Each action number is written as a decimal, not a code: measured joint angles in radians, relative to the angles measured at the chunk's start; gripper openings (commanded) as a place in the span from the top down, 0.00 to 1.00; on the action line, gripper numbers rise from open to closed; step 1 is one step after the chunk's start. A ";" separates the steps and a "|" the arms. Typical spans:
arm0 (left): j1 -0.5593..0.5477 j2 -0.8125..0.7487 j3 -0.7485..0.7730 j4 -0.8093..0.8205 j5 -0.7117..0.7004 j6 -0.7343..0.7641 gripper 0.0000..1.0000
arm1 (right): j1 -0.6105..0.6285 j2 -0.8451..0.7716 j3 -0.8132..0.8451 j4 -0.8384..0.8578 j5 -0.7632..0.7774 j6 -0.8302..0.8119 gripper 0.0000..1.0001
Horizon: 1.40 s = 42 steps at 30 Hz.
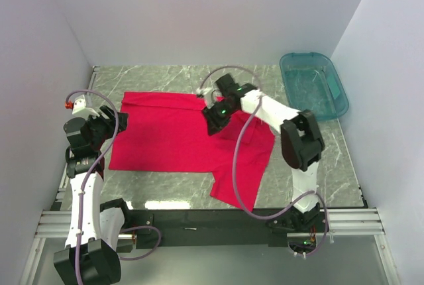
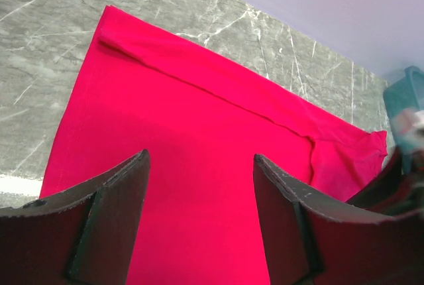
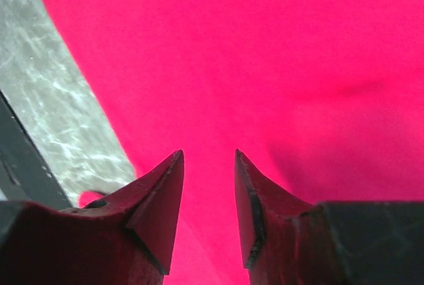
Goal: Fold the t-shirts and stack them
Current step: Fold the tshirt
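A red t-shirt (image 1: 172, 136) lies spread flat on the marble table, one sleeve reaching toward the near edge at the right. It fills about half of the left wrist view (image 2: 199, 126) and most of the right wrist view (image 3: 278, 66). My left gripper (image 1: 112, 122) is open and empty above the shirt's left edge; its jaws (image 2: 201, 159) stand wide apart. My right gripper (image 1: 213, 118) is open and empty just above the shirt's upper middle, its jaws (image 3: 209, 156) a little apart with nothing between them.
A teal plastic bin (image 1: 313, 85) stands at the back right of the marble table (image 1: 318, 166); it also shows in the left wrist view (image 2: 405, 99). White walls close in on three sides. A black rail (image 1: 199, 222) runs along the near edge.
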 measured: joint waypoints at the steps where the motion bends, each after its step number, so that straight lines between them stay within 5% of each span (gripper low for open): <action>1: 0.000 0.000 0.000 0.000 0.000 -0.001 0.30 | -0.024 -0.018 0.000 -0.002 -0.006 -0.017 0.55; 7: 0.000 0.014 -0.010 -0.017 -0.028 -0.068 0.01 | -0.168 -0.272 -0.161 0.019 -0.107 -0.251 0.38; 11: 0.007 0.090 0.015 -0.161 -0.121 -0.190 0.01 | -0.117 -0.603 -0.473 0.151 -0.160 -0.404 0.00; 14: 0.013 0.189 0.054 -0.284 -0.168 -0.251 0.01 | -0.082 -0.744 -0.653 0.287 -0.117 -0.383 0.05; 17: 0.018 0.270 0.077 -0.406 -0.212 -0.300 0.00 | -0.179 -0.617 -0.544 0.276 -0.045 -0.264 0.51; 19: 0.020 0.302 0.082 -0.474 -0.238 -0.319 0.01 | -0.276 -0.446 -0.358 0.280 0.023 -0.154 0.57; 22: 0.023 0.312 0.082 -0.530 -0.252 -0.327 0.01 | -0.432 -0.192 -0.171 0.323 0.123 0.023 0.57; 26: 0.024 0.291 0.082 -0.537 -0.240 -0.327 0.00 | -0.555 -0.079 -0.163 0.291 0.239 0.201 0.53; 42: 0.024 0.261 0.081 -0.516 -0.197 -0.322 0.00 | -0.522 0.096 0.016 0.258 0.325 0.468 0.51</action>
